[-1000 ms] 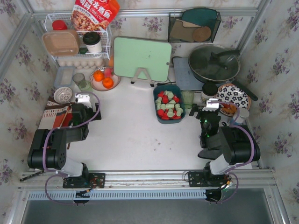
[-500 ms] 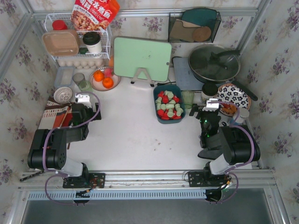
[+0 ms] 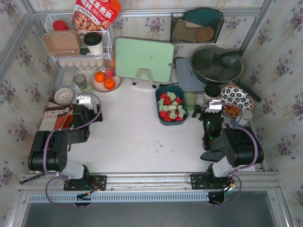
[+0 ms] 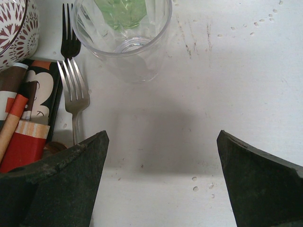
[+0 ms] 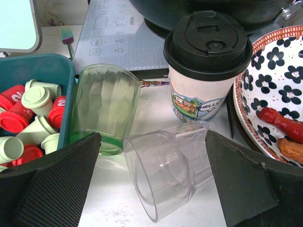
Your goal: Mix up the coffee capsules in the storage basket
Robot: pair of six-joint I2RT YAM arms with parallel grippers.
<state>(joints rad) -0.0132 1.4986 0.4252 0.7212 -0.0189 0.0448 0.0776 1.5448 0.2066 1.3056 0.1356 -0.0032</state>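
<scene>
Your left gripper (image 4: 161, 182) sits low at the frame's left, fingers spread, nothing between them; your right gripper (image 5: 151, 177) low right, likewise apart and empty. The basket (image 3: 163, 90) lies just above centre, red and pale capsules (image 3: 170, 106) already interleaved; one look can't say how far along that is. If you stir, enter from the bare table (image 3: 132, 132) below, mind the green glass (image 5: 104, 109) touching its right wall.

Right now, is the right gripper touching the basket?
Apart. In the top view the right gripper sits beside the basket with bare table between; its jaws stand open, holding nothing.
</scene>
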